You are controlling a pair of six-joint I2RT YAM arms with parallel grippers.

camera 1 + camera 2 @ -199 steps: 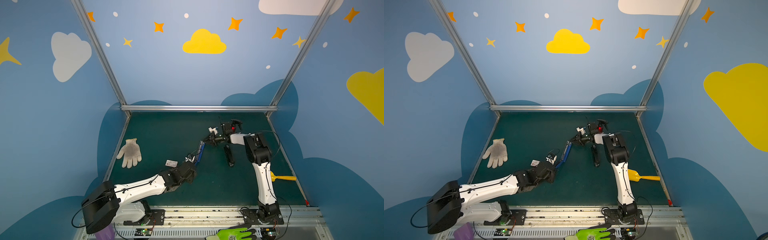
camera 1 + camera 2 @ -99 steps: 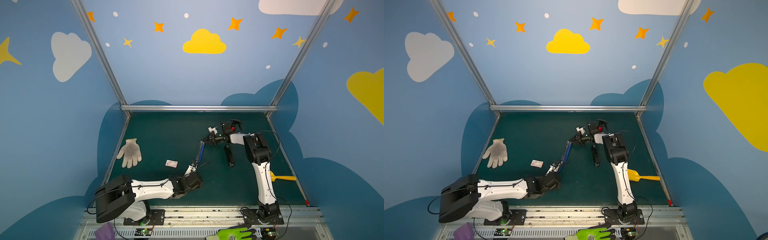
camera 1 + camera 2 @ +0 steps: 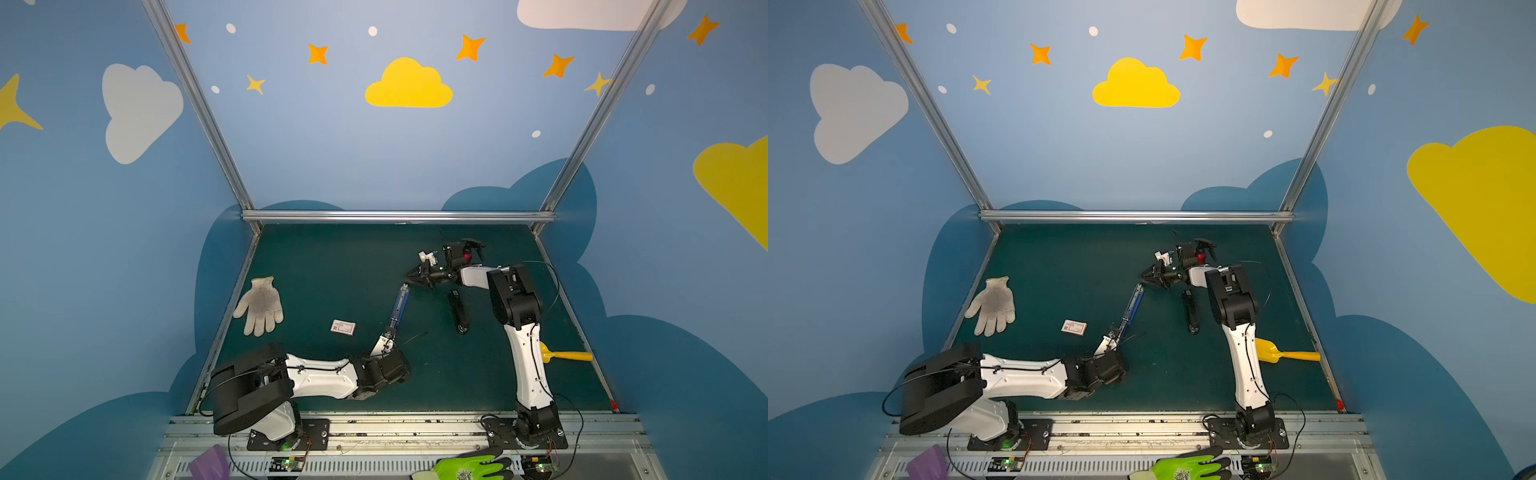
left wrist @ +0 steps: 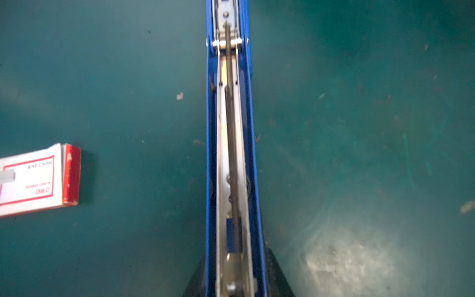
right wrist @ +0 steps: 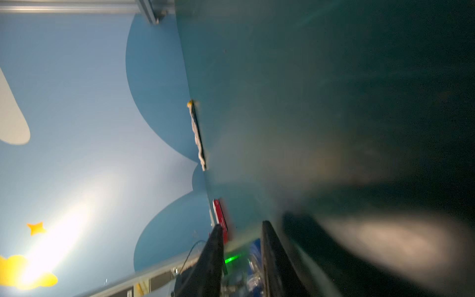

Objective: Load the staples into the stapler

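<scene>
Left gripper [image 3: 383, 345] grasps the opened stapler [image 3: 399, 305] by its near end, seemingly presenting it for loading, staples [image 3: 343, 327] beside it, while right gripper [image 3: 409, 278] gapes empty at the far tip.

Both arms share one build: white moulded links on the left arm [image 3: 320, 376] and right arm [image 3: 528, 365], bulky black joint housings, thin black cables looped alongside. Black base plates [image 3: 318, 432] carry screws, with green lights nearby. The right gripper [image 5: 241, 225] has black tapered fingers.

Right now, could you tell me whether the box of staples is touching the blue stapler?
Apart. The left wrist view shows bare green mat between the staples box and the stapler.
</scene>
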